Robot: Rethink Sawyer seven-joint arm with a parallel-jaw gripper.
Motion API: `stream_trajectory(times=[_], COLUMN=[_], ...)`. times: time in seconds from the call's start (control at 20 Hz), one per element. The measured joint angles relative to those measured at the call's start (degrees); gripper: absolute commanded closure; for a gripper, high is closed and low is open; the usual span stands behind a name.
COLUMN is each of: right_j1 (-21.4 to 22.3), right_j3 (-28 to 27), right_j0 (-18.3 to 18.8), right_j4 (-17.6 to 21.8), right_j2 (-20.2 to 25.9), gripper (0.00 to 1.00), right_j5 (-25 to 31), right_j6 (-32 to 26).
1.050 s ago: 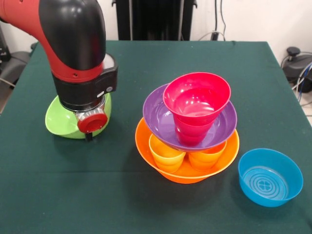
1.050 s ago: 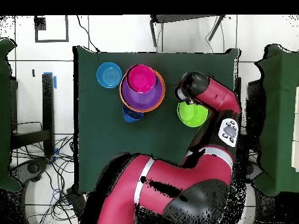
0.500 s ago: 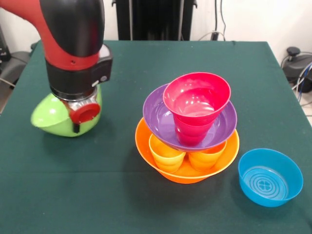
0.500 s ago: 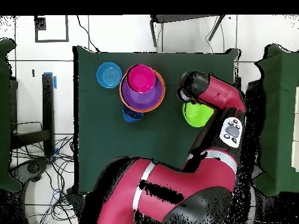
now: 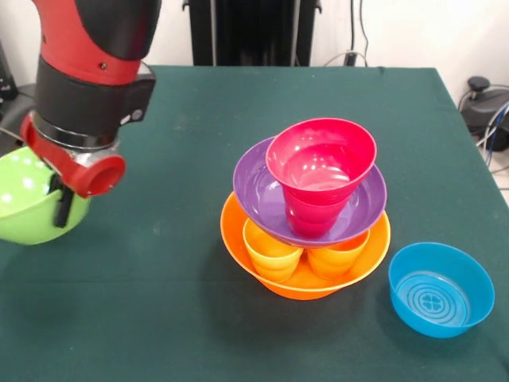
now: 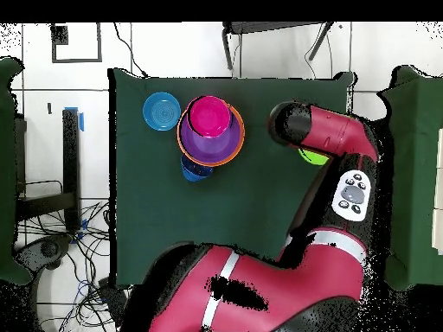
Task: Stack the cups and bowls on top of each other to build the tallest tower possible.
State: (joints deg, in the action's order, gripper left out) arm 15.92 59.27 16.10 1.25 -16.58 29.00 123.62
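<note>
The gripper [image 5: 60, 203] has one dark finger [image 5: 61, 208] inside the rim of the glossy lime-green plastic bowl [image 5: 28, 208] at the table's edge, though whether it is clamped I cannot tell. The bowl could slip or tilt out. Placement risks toppling the tower [image 5: 310, 208] (orange bowl [image 5: 238, 239], purple bowl [image 5: 258, 191], pink bowl [image 5: 320, 155]), perched on cups.

A dark green tabletop [image 5: 334, 103] lies below me; cables [image 6: 65, 246] tangle on the floor beyond its edge.
</note>
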Motion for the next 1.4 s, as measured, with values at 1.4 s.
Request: stream_trajectory(times=[1.4], right_j1=[11.9], right_j3=[-6.4], right_j0=[-6.5], right_j4=[10.3], right_j2=[2.0], gripper=[1.0], right_j5=[19.5], right_j6=[-0.4])
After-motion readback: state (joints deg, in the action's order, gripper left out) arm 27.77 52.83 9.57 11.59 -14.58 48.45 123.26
